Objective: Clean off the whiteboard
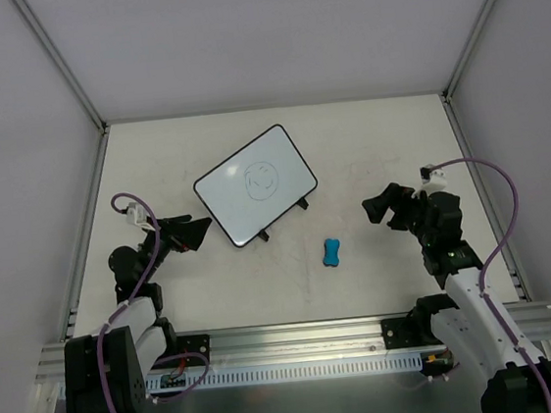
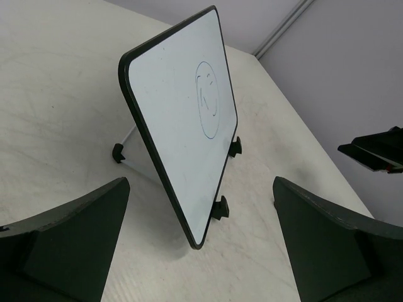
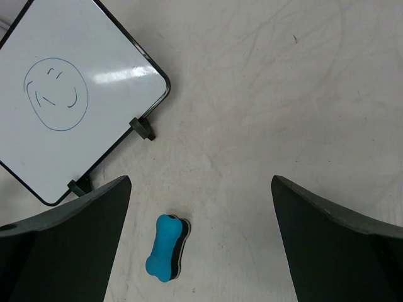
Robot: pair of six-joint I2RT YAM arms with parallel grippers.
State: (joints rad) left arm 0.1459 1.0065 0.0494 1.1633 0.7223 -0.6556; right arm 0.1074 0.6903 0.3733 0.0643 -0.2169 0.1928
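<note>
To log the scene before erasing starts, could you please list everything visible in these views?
white rectangular whiteboard with a thin black frame: one, white, tilted on its feet, left of table centre
smiley doodle: one, dark line, on the board
blue bone-shaped eraser: one, blue, lying on the table in front of the board, apart from it
off-white table: one, off-white, under everything
pale grey walls: three, left, back, right
silver aluminium rail: one, near edge
left gripper: one, black, open, empty, beside the board
right gripper: one, black, open, empty, right of the eraser
</note>
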